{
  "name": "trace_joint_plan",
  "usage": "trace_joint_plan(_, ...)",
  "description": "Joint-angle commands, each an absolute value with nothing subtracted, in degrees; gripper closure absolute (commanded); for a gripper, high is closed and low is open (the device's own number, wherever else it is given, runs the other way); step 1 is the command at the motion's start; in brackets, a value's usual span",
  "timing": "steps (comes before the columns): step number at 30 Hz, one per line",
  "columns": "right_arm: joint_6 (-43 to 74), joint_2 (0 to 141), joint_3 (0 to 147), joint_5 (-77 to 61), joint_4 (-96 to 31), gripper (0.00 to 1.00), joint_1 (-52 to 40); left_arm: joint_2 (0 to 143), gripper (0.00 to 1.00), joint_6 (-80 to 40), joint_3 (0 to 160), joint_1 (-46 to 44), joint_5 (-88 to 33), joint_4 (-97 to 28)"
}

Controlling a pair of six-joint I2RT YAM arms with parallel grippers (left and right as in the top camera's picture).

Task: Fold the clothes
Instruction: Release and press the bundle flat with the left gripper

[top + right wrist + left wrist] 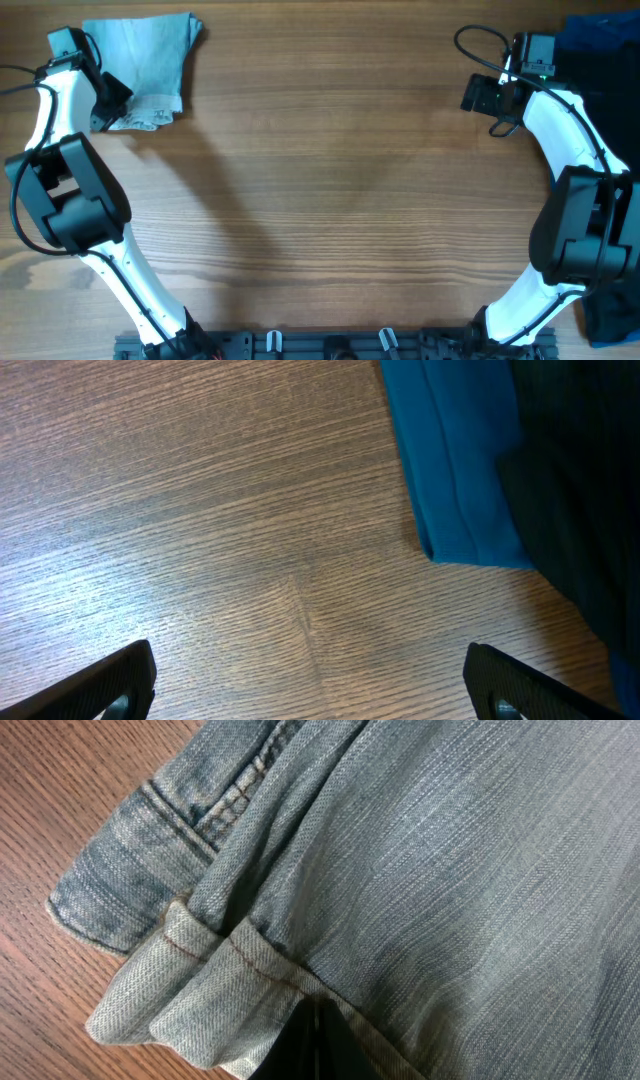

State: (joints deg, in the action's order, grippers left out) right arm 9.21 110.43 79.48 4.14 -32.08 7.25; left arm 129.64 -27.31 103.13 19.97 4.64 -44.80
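The light blue denim shorts lie folded at the far left corner of the table. In the left wrist view they fill the frame, with a cuffed hem at the bottom left. My left gripper is at the shorts' lower left edge. Its fingers are pressed together with their tips above the cloth, so it looks shut on nothing. My right gripper is open and empty over bare wood at the far right.
A dark blue cloth lies at the far right corner, just right of my right gripper, and shows in the right wrist view with a black garment over it. Another dark item sits at the right front edge.
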Motion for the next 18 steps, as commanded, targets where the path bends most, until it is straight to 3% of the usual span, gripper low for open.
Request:
trace_joint_plan(1, 9.37, 111.24, 79.00, 4.51, -31.94, 0.00, 7.53, 124.64, 0.96, -28.10, 102.98, 19.59, 1.50, -43.27)
trace_joint_plan(8, 9.37, 111.24, 79.00, 4.51, -31.92, 0.00, 7.53, 123.50, 0.96, -28.38, 102.96, 19.73, -24.32, -32.34)
trace_joint_plan(18, 9.37, 111.24, 79.00, 4.51, -31.92, 0.00, 7.53, 130.37, 0.96, -30.48, 102.96, 16.93, -25.30, -31.00)
